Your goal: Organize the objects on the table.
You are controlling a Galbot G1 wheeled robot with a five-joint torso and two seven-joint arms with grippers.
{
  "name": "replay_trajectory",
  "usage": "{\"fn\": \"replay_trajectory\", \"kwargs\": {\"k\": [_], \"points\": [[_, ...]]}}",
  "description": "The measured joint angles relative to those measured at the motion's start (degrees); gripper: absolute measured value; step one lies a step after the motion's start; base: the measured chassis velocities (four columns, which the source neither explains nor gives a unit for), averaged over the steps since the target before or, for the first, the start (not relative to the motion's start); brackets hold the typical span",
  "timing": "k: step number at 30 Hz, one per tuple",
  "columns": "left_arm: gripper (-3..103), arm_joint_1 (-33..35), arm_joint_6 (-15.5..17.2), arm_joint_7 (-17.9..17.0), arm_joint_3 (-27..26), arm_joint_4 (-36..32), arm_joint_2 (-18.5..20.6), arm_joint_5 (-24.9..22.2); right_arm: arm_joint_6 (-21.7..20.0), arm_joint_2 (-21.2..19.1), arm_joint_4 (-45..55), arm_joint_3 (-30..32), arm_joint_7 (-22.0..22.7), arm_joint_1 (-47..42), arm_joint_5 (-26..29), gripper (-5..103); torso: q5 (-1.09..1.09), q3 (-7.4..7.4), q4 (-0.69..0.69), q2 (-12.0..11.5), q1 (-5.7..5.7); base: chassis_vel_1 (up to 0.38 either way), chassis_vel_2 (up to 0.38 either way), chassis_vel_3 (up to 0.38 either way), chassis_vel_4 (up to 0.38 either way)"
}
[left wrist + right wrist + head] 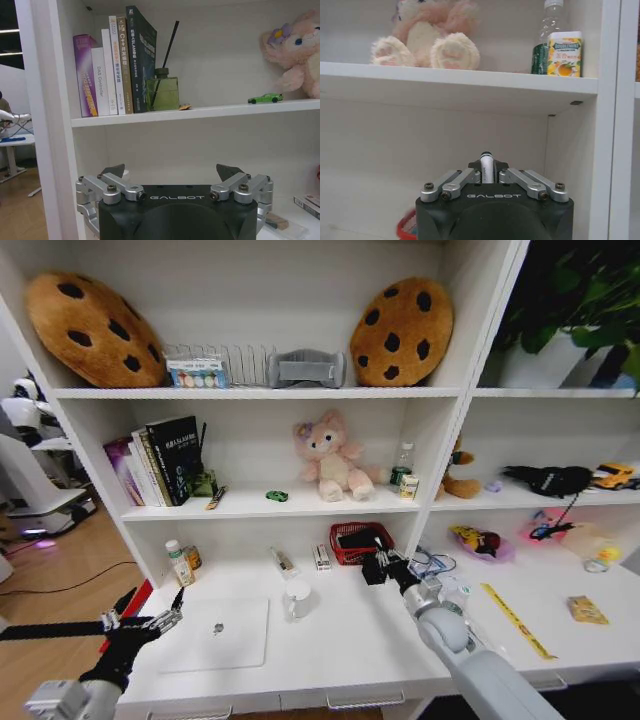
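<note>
My right gripper point(381, 562) hovers over the white table point(350, 640), just in front of a red mesh basket point(360, 542). In the right wrist view it point(488, 169) is shut on a pen point(486, 161) with a white barrel and a dark tip, standing upright between the fingers. My left gripper point(152, 605) hangs open at the table's left end, beside the closed silver laptop point(215, 633); its jaws point(171, 172) hold nothing. A tiny green toy car point(277, 496) point(265, 98) sits on the middle shelf. A small white-capped bottle point(177, 560) stands at the table's back left.
A white mug point(296, 600) stands right of the laptop. Small items point(283, 562) lie near the back wall. A yellow ruler point(517, 620) and a snack packet point(587, 610) lie at the right. Books point(160, 462), a pink plush point(328, 458) and bottles point(403, 472) fill the shelf above.
</note>
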Motion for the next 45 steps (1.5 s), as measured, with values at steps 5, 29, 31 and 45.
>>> {"fn": "replay_trajectory", "kwargs": {"k": [5,29,31,45], "points": [[100,0.0,0.0,0.0,0.0,0.0,0.0,0.0,6.2,2.9,-8.7,-1.3,-0.8,4.4,-3.1,12,0.03,0.0,-0.01,0.0,0.0,0.0,0.0,0.0,0.0],[100,0.0,0.0,0.0,0.0,0.0,0.0,0.0,17.2,12.6,-20.8,-2.5,-1.5,11.5,-6.6,12,0.0,-0.01,-0.01,0.0,0.0,0.0,0.0,0.0,0.0],[100,0.0,0.0,0.0,0.0,0.0,0.0,0.0,17.3,12.6,-21.6,-2.3,-1.6,11.5,-6.6,12,0.01,-0.01,-0.02,0.0,0.0,0.0,0.0,0.0,0.0],[100,0.0,0.0,0.0,0.0,0.0,0.0,0.0,18.9,12.0,-24.1,-1.9,-1.1,11.7,-7.4,12,0.01,-0.01,0.0,0.0,0.0,0.0,0.0,0.0,0.0]]}}
